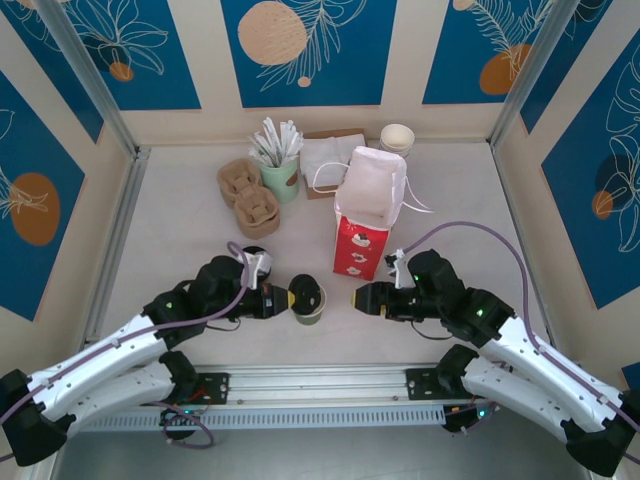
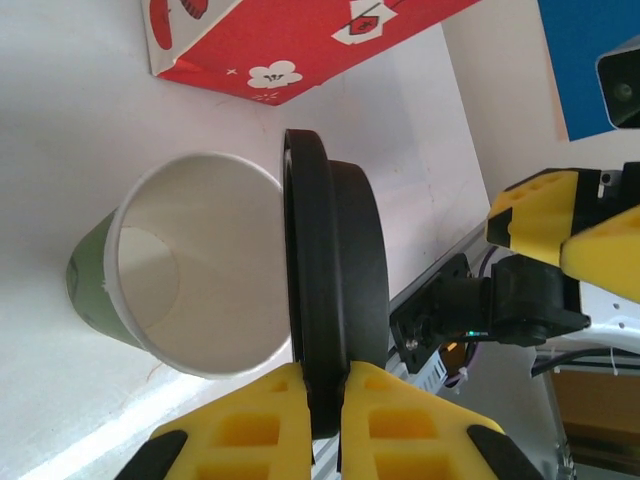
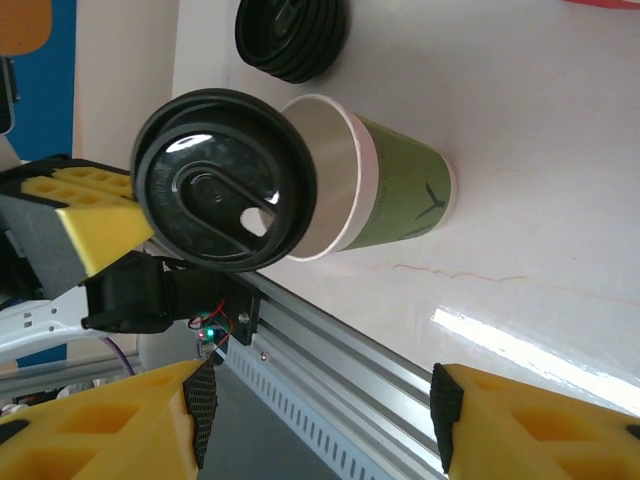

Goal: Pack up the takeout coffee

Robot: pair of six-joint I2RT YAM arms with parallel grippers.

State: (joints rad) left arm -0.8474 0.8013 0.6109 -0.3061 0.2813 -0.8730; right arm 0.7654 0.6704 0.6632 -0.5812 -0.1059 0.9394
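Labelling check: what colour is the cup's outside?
The cup is olive green; right wrist view.

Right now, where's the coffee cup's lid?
Top view, front centre: the lid is pinched in the left claw at the cup's mouth, near the red bag.

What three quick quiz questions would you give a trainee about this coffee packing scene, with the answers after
1. True or false: the black lid is already seated flat on the paper cup.
2. What is the left gripper shut on? A. the black lid. B. the paper cup. C. the red-and-white bag.
3. Fill in the blank: the right gripper waits beside the cup with its jaws ____.

Key
1. False: the lid is tilted at the rim and the cup's mouth is still open.
2. A
3. open
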